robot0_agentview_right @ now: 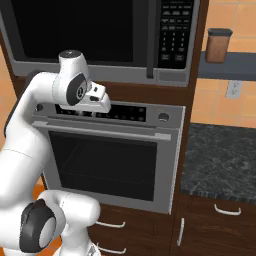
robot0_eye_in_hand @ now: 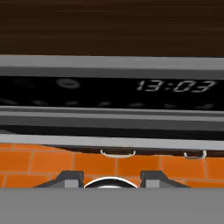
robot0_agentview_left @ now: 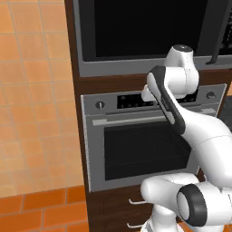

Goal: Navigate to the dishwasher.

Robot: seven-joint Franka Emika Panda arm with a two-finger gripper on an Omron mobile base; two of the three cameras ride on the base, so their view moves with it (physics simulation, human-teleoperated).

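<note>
Currently, in the left base view, the white arm is facing a steel oven with dark glass window (robot0_agentview_left: 145,149), not the dishwasher.

Right base view: a dark speckled counter (robot0_agentview_right: 220,160) is extending rightward; dishwasher probably lying that way.

Hand view: gripper (robot0_eye_in_hand: 111,180) fingertips (robot0_eye_in_hand: 70,178) are standing apart, holding nothing.

The front ahead (dark glass window, knobs) is an oven (robot0_agentview_left: 136,154), not the dishwasher.

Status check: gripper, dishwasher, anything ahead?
Gripper fingers apart, holding nothing. Base faces steel oven, microwave above. No dishwasher front seen here.
</note>
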